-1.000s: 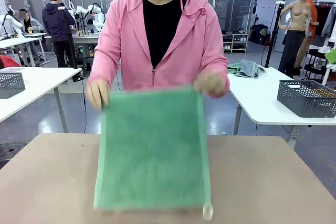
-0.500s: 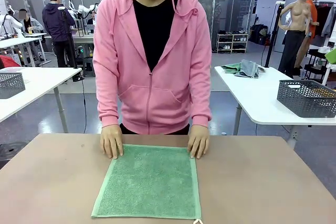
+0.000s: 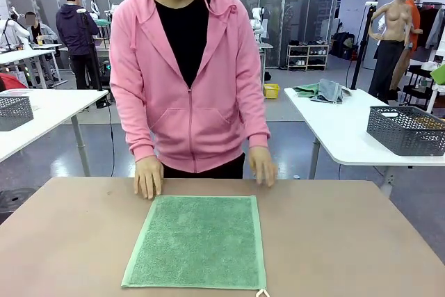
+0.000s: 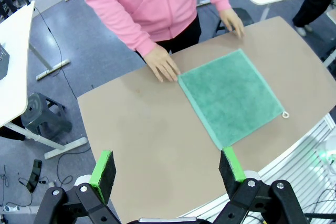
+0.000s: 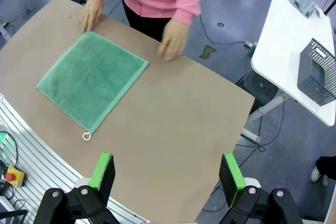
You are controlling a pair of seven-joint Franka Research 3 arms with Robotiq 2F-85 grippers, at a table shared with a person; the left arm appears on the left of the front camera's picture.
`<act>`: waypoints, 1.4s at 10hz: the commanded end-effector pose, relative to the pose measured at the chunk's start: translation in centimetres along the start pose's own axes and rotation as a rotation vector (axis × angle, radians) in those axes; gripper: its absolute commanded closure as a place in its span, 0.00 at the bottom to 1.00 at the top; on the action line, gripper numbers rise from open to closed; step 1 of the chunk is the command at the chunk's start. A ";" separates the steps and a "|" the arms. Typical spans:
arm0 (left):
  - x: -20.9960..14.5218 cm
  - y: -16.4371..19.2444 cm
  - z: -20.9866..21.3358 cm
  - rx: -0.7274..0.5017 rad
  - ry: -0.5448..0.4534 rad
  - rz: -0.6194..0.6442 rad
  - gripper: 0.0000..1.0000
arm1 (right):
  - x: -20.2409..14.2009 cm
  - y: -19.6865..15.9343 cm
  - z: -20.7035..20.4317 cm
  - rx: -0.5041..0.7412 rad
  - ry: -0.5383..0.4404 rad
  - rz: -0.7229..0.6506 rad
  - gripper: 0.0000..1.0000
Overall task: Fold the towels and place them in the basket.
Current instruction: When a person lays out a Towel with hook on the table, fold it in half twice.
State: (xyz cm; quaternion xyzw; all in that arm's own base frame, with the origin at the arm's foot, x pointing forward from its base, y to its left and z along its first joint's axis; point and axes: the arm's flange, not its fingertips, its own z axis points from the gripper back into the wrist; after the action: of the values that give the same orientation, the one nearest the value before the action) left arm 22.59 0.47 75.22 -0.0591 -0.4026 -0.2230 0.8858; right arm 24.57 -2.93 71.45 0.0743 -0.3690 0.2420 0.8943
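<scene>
**Laid flat: the mint green towel [image 3: 196, 243], jaws wide on both arms**

On my front camera the mint green towel lies spread flat on the tan table [image 3: 348, 241], toward the near edge, with its white loop [image 3: 261, 293] at the 5 o'clock corner. One hand [image 3: 148, 175] of the person rests on the table at the towel's 11 o'clock corner. The other hand [image 3: 263, 166] is near the 1 o'clock corner — blurred, so I cannot tell whether it touches. My left gripper [image 4: 167, 169] hangs high above the table, fingers spread wide with nothing between them — the right gripper [image 5: 167, 174] likewise.
</scene>
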 end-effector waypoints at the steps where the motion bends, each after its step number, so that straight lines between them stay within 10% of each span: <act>1: 0.0 -0.1 0.2 -0.002 -0.004 -0.002 0.00 | -0.1 0.0 0.1 0.003 0.005 0.000 0.00; 8: 0.0 0.0 0.0 0.000 0.000 0.000 0.00 | 0.0 0.0 0.0 0.000 0.000 0.000 0.00; 14: -1.0 -8.9 -5.9 -0.211 0.236 -0.539 0.00 | 0.4 11.4 -7.6 0.194 0.262 0.538 0.00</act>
State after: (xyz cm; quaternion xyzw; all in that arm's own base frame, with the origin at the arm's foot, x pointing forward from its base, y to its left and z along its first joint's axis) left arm 21.60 -9.15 70.50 -0.0300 -0.2920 -0.4598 0.8381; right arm 23.44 9.15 66.52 0.0351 -0.2499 0.4696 0.8461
